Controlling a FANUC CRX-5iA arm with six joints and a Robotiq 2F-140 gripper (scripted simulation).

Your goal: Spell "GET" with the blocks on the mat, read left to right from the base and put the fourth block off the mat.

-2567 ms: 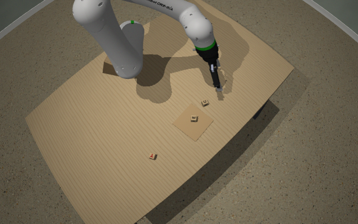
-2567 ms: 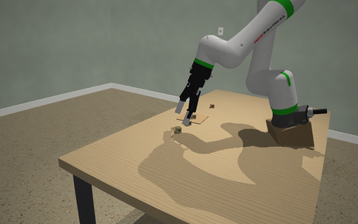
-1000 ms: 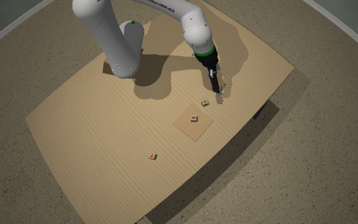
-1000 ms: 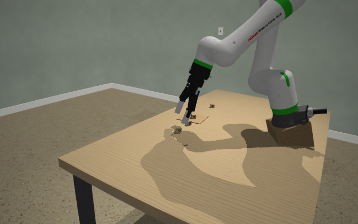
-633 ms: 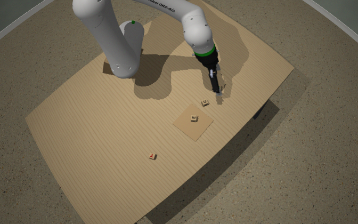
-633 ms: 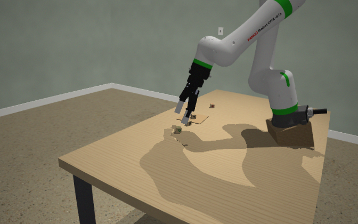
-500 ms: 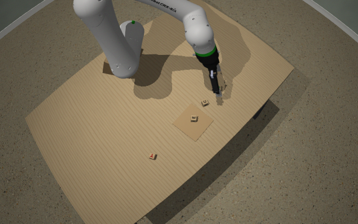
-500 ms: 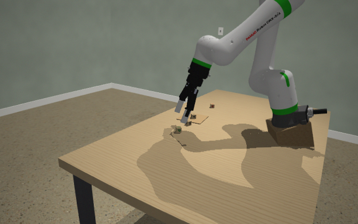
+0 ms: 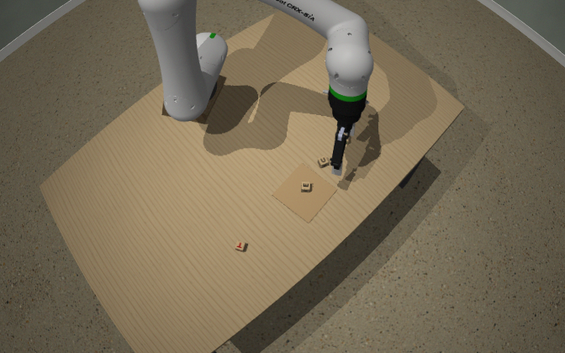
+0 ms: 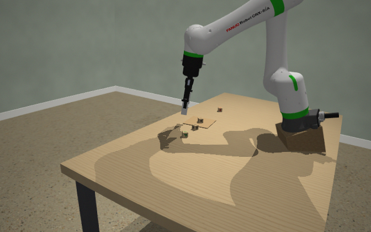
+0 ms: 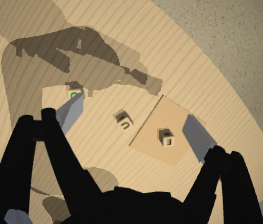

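Note:
The tan mat (image 9: 308, 211) (image 10: 209, 122) (image 11: 172, 113) lies flat on the table. The block with a dark E (image 9: 305, 187) (image 10: 200, 120) (image 11: 164, 137) lies on it. A second block with a dark letter (image 9: 323, 161) (image 10: 194, 127) (image 11: 123, 119) lies just off the mat's edge. A block with a green letter (image 10: 184, 134) (image 11: 74, 90) lies further off, in the arm's shadow; the gripper hides it in the top view. The red T block (image 9: 240, 246) (image 10: 219, 109) lies far from the mat. My gripper (image 9: 336, 168) (image 10: 184, 110) (image 11: 135, 113) is open and empty, raised well above the blocks beside the mat.
The table (image 9: 153, 197) (image 10: 198, 178) ends close behind the mat and the gripper. The robot's base (image 10: 301, 135) stands on a wooden pedestal at the opposite side.

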